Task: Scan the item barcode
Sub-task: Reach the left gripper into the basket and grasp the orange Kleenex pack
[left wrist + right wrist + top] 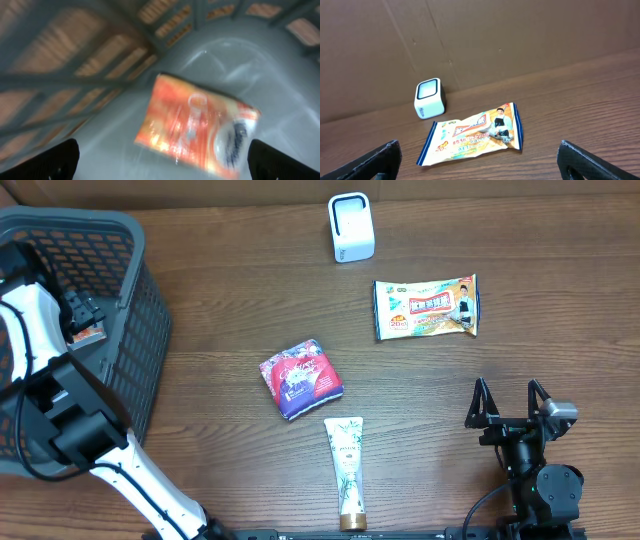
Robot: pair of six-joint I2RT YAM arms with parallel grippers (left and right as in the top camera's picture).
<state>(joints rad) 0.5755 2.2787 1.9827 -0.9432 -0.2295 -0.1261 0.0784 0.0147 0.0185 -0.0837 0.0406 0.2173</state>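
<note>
Orange packet [195,127] lies in basket [140,300] beneath splayed left gripper [165,162], likely pickup target. Right gripper [480,160] empty, splayed, facing scanner [430,97].

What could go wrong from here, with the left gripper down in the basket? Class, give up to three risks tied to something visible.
The orange packet lies flat on the basket floor, so the open left gripper may slide over it instead of pinching it.
The basket walls stand close around the arm; lifting out could snag them.
The scanner stands far across the table: a long carry on a weak grip.
</note>
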